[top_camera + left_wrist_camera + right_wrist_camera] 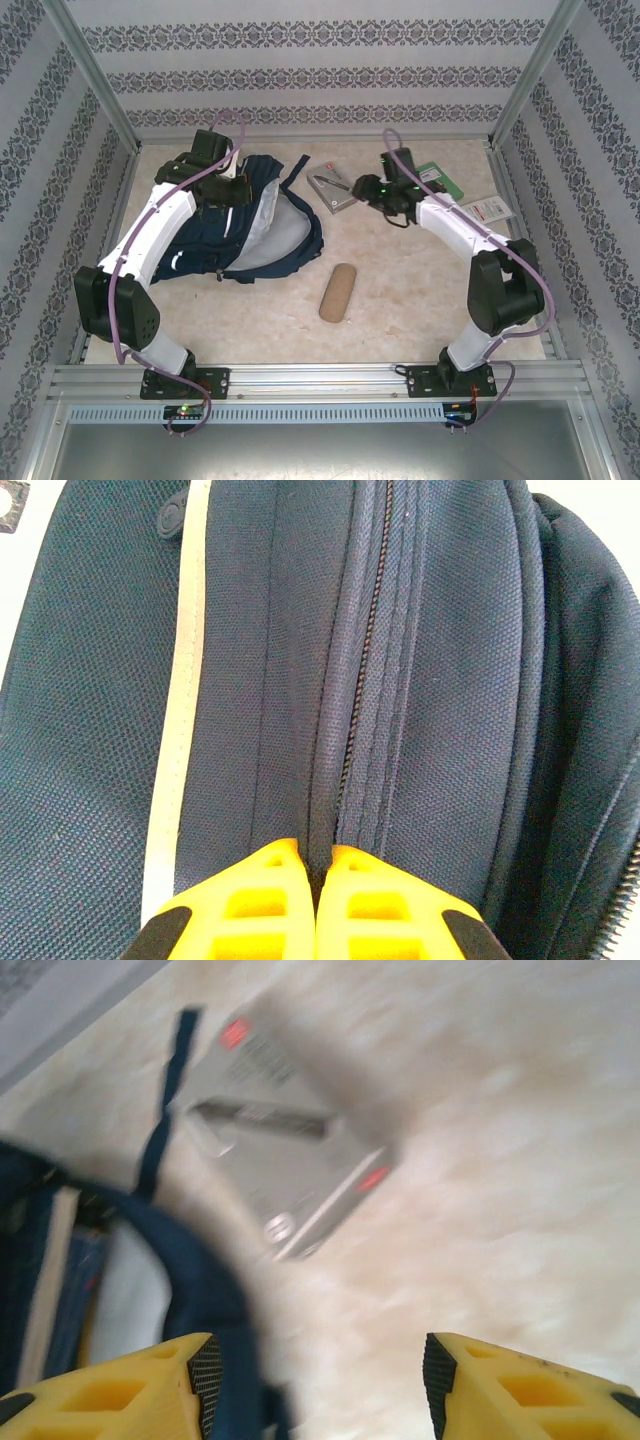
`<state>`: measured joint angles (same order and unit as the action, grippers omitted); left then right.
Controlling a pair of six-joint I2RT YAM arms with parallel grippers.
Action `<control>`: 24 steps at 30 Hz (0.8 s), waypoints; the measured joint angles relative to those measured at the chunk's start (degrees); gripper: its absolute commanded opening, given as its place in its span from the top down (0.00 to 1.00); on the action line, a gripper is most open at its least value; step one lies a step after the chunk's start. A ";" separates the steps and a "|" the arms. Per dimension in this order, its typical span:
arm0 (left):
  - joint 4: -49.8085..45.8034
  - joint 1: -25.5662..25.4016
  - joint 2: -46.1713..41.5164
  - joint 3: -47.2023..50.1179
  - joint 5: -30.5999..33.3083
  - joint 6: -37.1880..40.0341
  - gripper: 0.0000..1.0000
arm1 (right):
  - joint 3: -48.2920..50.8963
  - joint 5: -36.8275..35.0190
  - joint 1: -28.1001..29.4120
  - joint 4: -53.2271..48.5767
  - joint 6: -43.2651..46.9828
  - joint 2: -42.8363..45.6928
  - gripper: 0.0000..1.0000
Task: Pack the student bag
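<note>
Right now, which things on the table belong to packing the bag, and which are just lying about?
In hand: student bag, pinched by the left gripper; grey book, ahead of the open right gripper.
Lying about, probably packed later: green book; white booklet; tan roll.

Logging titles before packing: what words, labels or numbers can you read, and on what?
Nothing is legible.
Grey book: dark band, red marks; print blurred.
Green book: too small to read.
White book: red mark, print too small.
Student bag: no lettering seen.
</note>
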<state>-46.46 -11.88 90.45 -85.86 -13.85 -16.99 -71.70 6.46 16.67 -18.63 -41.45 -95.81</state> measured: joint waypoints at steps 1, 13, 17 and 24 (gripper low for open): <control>0.15 0.00 0.00 0.11 -0.39 -0.15 1.00 | 0.33 -0.68 -1.73 -0.07 0.39 -0.02 0.44; 0.74 0.35 0.00 1.09 -2.84 -1.53 0.99 | -12.09 -4.94 -19.39 -3.82 2.80 -16.37 0.46; 0.61 0.37 0.00 1.09 -3.08 -1.66 0.99 | -20.98 -4.96 -21.68 -7.21 2.91 -24.17 0.46; 0.46 0.37 0.00 1.07 -3.30 -2.49 0.98 | -35.63 -3.67 -22.14 -14.10 3.50 -35.06 0.47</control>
<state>-46.00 -11.51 90.45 -84.79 -17.15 -19.49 -107.33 2.79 -5.48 -32.73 -37.95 -130.87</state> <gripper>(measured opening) 0.067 0.532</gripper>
